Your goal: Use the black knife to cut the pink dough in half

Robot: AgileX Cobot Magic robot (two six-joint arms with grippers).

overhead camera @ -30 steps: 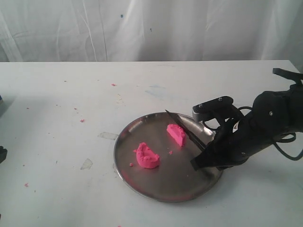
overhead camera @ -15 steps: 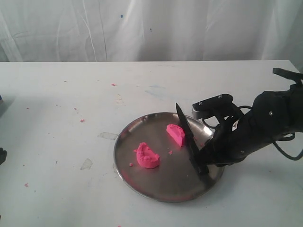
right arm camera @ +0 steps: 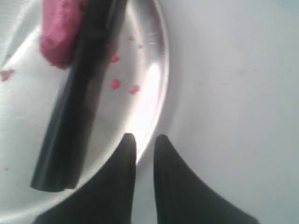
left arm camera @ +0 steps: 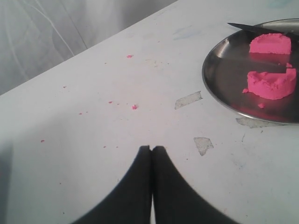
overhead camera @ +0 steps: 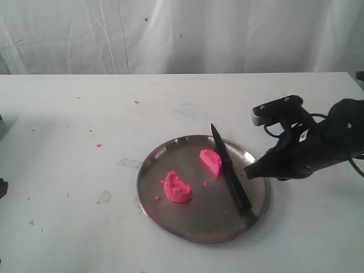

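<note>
Lying unheld on the plate (overhead camera: 149, 199), the black knife (overhead camera: 230, 170) is resting beside the pink dough (overhead camera: 177, 189) (apparently halved already); right fingers (right arm camera: 122, 158) are hovering slightly apart, left fingers (left arm camera: 140, 177) touching.

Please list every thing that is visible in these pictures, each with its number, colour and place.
table: one, white, under everything.
curtain: one, white, behind the table.
plate: one, steel grey, round, on the table near the middle.
pink dough: two pieces, bright pink, on the plate, apart from each other.
black knife: one, black, lying on the plate right of the dough, tip past the far rim.
crumbs: many, pink, scattered on table and plate.
tape scraps: a few, pale, on the table left of the plate.
left gripper: one, black, shut, over the table left of the plate.
right gripper: one, black, jaws slightly apart, empty, at the plate's right rim.
</note>
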